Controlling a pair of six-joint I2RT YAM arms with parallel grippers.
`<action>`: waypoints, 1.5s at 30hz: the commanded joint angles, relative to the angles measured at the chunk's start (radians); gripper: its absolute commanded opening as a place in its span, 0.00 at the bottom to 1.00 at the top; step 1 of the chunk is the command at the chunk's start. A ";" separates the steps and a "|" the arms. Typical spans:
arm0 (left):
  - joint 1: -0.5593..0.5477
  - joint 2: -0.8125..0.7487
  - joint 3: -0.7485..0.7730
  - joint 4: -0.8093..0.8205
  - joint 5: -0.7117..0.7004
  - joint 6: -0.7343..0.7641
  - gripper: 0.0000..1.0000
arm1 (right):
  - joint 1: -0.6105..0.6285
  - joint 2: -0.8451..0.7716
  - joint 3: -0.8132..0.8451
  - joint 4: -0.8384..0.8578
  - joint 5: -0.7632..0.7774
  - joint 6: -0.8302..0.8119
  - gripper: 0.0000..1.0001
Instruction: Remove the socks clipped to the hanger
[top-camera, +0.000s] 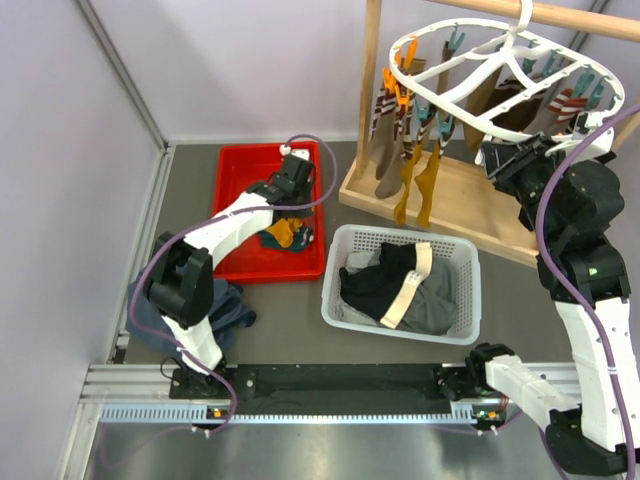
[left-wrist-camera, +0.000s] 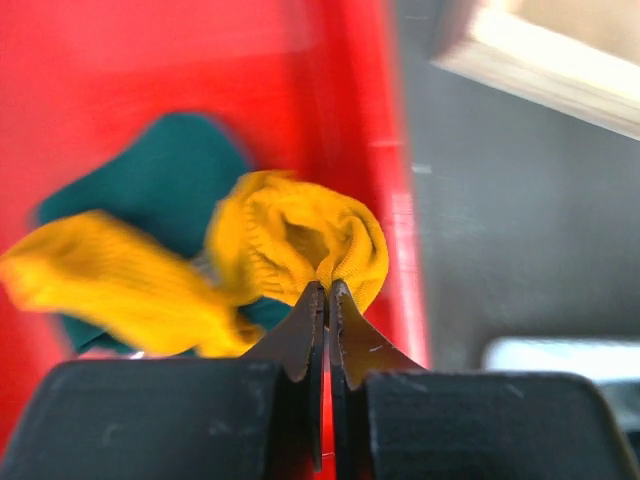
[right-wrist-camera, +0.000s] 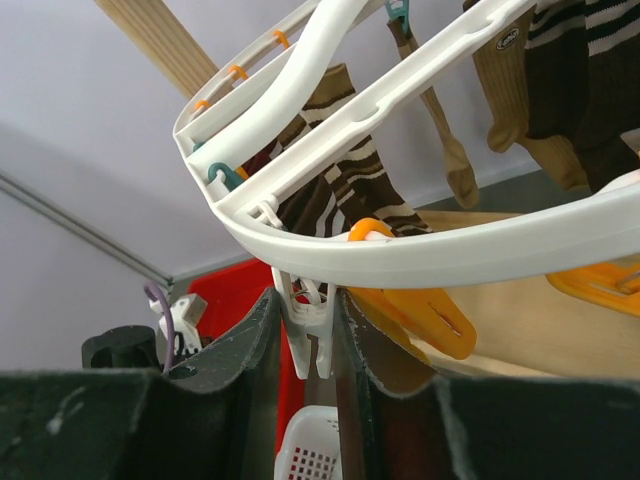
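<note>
The hanger (top-camera: 505, 75) is a white plastic oval with curved crossbars. It hangs from a wooden rack (top-camera: 366, 90) at about 1 o'clock in the top view. Orange and teal clips sit round its rim. Socks (top-camera: 385, 130) dangle from them toe-down: brown-and-white striped, mustard and plain brown ones.

The right gripper (right-wrist-camera: 305, 325) is at the hanger's 6 o'clock edge. Its fingers (right-wrist-camera: 255, 340) are pressed in on both sides of a white clip (right-wrist-camera: 303, 318) under the rim. The nearest striped sock (right-wrist-camera: 345, 190) hangs at 12 o'clock from the fingertips, behind the rim and not touching them. An orange clip (right-wrist-camera: 420, 312) lies just at 3 o'clock.

The left gripper (left-wrist-camera: 327, 298) is over the red tray (top-camera: 240, 190) at 10 o'clock in the top view, its fingers closed tip to tip. A crumpled mustard sock (left-wrist-camera: 300, 240) lies at 12 o'clock from the tips and meets them. I cannot tell whether any fabric is pinched. A teal sock (left-wrist-camera: 170, 170) lies at 10 o'clock.
</note>
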 joint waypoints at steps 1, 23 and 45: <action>0.025 -0.013 0.067 -0.105 -0.259 -0.061 0.00 | -0.009 -0.016 0.044 0.028 0.009 -0.022 0.05; -0.097 -0.141 0.202 -0.034 -0.177 0.034 0.82 | -0.009 -0.028 0.069 -0.009 0.026 -0.068 0.06; -0.522 -0.112 0.188 0.573 0.095 0.207 0.87 | -0.010 -0.034 0.092 -0.034 0.023 -0.059 0.06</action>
